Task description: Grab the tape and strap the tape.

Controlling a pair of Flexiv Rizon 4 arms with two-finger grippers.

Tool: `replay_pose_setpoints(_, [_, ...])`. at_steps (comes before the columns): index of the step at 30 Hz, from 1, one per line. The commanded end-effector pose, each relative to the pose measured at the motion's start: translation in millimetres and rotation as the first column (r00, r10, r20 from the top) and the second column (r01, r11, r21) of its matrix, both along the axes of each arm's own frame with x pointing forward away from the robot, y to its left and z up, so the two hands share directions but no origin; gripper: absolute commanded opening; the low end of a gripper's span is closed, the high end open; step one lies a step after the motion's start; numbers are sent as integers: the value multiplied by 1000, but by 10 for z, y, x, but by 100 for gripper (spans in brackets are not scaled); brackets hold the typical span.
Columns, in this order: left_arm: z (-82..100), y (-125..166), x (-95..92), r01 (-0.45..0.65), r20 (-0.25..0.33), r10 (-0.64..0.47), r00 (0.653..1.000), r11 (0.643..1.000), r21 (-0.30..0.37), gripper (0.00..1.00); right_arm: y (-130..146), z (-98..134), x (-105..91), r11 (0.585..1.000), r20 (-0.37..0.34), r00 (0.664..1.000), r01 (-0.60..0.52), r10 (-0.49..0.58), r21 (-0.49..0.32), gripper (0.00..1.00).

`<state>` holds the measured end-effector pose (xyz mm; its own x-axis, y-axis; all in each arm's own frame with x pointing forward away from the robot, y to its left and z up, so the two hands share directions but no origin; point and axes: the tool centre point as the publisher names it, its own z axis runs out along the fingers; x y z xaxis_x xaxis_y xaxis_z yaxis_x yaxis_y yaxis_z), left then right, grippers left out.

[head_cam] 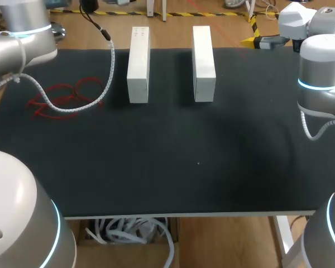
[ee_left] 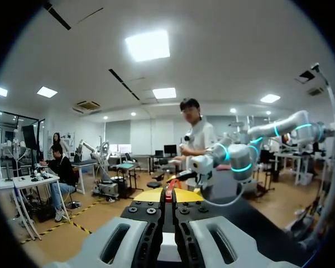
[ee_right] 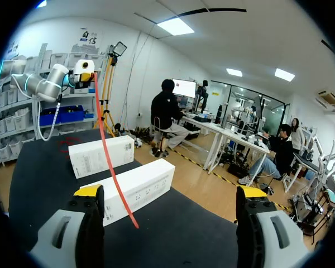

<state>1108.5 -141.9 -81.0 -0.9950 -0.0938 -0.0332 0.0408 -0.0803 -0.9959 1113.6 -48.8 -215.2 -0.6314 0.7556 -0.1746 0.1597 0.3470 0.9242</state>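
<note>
**Near:** the front half of the bench offers the room to move.

**Far middle:** two white boxes lie side by side, with a gap between them.

**Far left:** red tape lies in loose loops. A strip appears nipped between my left fingers, which are pressed together.

**Far right:** my right fingers are spread wide and hold nothing.

**Advice:** keep the left pinch firm and bring the right fingers to the strip, clear of the box edges.

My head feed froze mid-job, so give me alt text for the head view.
A tangle of red tape lies at the far left of a black table, a white coiled cable looping past it. To its right, two white boxes stand side by side.
</note>
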Motion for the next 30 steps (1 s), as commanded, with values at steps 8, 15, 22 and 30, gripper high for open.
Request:
replay_pose_setpoints(8, [-3, 0, -14, -4, 1, 4, 1000, 1000, -1, 0, -3, -3, 1, 1000, 0, 1000, 0, 0, 1, 100])
replay_pose_setpoints(15, [-3, 0, -14, -4, 1, 4, 1000, 1000, -1, 0, 156, 93, -104, 993, -123, 992, 44, -31, 106, 100])
replay_pose_setpoints(22, [-3, 0, -14, -4, 1, 4, 1000, 1000, -1, 0, 271, 174, -318, 932, -390, 921, 159, -21, 325, 100])
replay_pose_setpoints(30, [-3, 0, -14, -4, 1, 4, 1000, 1000, -1, 0, 349, 325, -424, 670, -708, 691, 457, 147, 585, 100])
